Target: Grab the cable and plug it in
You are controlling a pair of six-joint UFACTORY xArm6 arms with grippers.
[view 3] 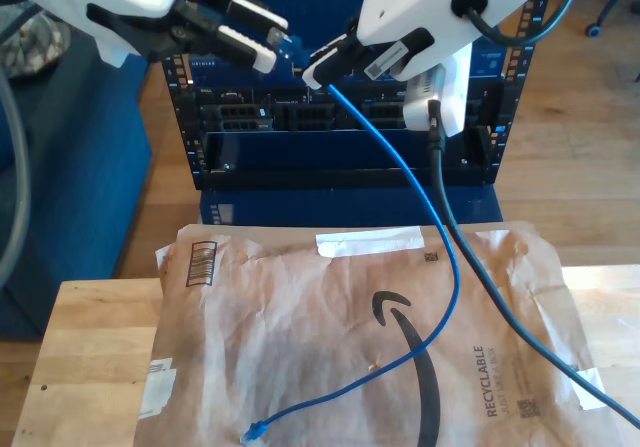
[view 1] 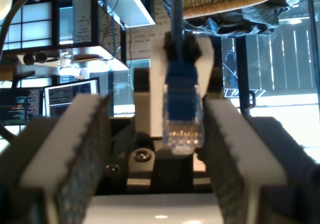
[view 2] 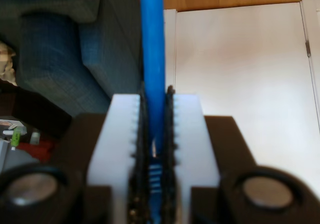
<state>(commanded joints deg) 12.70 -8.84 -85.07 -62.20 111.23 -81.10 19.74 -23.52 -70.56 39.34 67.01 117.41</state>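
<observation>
While 2nd end effector [view 2: 154,149] clamps cable [view 2: 152,58] | 1st end effector [view 1: 155,149] spread, horiz.

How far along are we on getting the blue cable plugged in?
Done: the cable is picked up; my second gripper is shut on it just behind one plug. In hand: that plug sits between the open fingers of my first gripper, in front of the rack. Left: seating it in a port. The other plug lies loose on the paper.

Ext cam high, facing rack [view 3: 340,117], wrist cams close on cable [view 1: 181,91].
</observation>
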